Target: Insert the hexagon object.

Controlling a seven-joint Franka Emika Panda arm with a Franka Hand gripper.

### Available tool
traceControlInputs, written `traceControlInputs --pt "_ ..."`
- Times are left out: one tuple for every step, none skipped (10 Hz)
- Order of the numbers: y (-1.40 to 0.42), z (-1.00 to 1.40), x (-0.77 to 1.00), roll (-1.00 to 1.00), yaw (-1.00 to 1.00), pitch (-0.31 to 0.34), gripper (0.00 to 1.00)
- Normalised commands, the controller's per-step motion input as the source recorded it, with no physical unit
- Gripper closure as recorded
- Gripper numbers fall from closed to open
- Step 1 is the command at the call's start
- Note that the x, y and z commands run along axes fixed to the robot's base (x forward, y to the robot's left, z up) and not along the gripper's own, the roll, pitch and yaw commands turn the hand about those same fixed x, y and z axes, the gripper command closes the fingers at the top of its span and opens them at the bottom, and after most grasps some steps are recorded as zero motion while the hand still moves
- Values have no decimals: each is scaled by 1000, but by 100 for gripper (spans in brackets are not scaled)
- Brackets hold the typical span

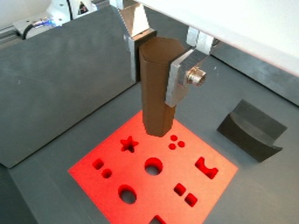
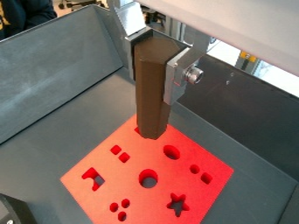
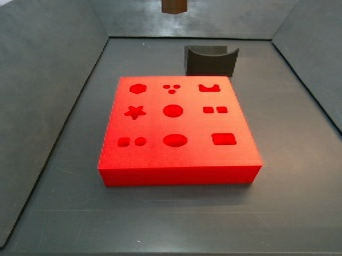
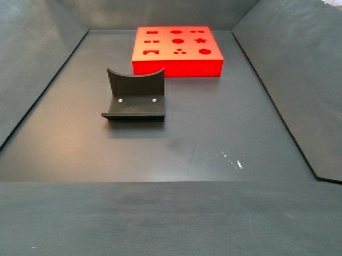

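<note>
My gripper [image 1: 158, 74] is shut on the hexagon object [image 1: 158, 96], a long dark brown six-sided peg that hangs upright between the silver fingers [image 1: 184, 77]. Both wrist views show this grip, with the gripper [image 2: 158, 70] around the peg [image 2: 152, 96]. The peg's lower end hangs well above the far edge of the red block [image 1: 152, 171], which also shows in the other wrist view [image 2: 152, 179]. In a side view only the peg's tip [image 3: 175, 5] shows, high above the block [image 3: 181, 150]. The block's top has several shaped holes, one a small hexagon [image 3: 138, 87].
The dark fixture [image 3: 211, 58] stands on the floor just beyond the red block; it also shows in a side view [image 4: 134, 95] and a wrist view [image 1: 251, 129]. Grey sloping walls [image 3: 60, 120] enclose the dark floor [image 4: 201, 150]. The red block [image 4: 179, 48] sits nearer the front.
</note>
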Motion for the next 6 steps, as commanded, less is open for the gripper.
traceControlInputs --pt "126 -63 0 0 0 0 100" --pt "426 -191 29 0 0 -1 100" --pt "729 -294 0 -71 -11 -16 100" --pt "680 -520 0 0 0 -79 100" --pt "791 -477 -3 -96 0 -33 100" --pt "691 -786 -160 -74 0 -147 100"
